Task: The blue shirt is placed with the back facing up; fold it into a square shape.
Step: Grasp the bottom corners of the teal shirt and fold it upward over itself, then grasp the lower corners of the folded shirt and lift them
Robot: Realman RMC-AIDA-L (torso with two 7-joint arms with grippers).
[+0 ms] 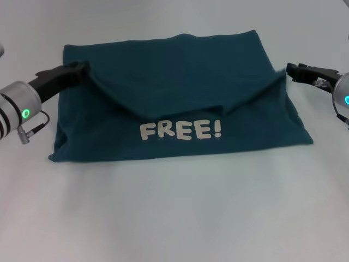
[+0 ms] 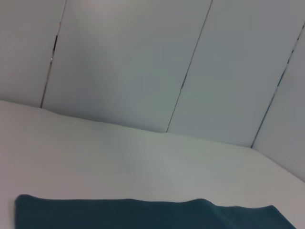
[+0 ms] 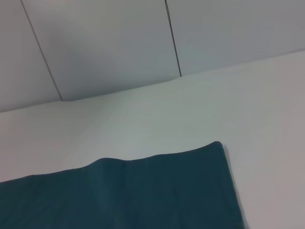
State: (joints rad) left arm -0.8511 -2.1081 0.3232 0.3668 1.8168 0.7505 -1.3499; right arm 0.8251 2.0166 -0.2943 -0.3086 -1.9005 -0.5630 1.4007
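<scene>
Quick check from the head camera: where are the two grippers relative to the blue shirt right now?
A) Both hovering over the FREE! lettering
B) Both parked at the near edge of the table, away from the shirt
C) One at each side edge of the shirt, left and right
C: the left gripper is at the blue shirt's left edge and the right gripper at its right edge, with the FREE! lettering uncovered between them.
</scene>
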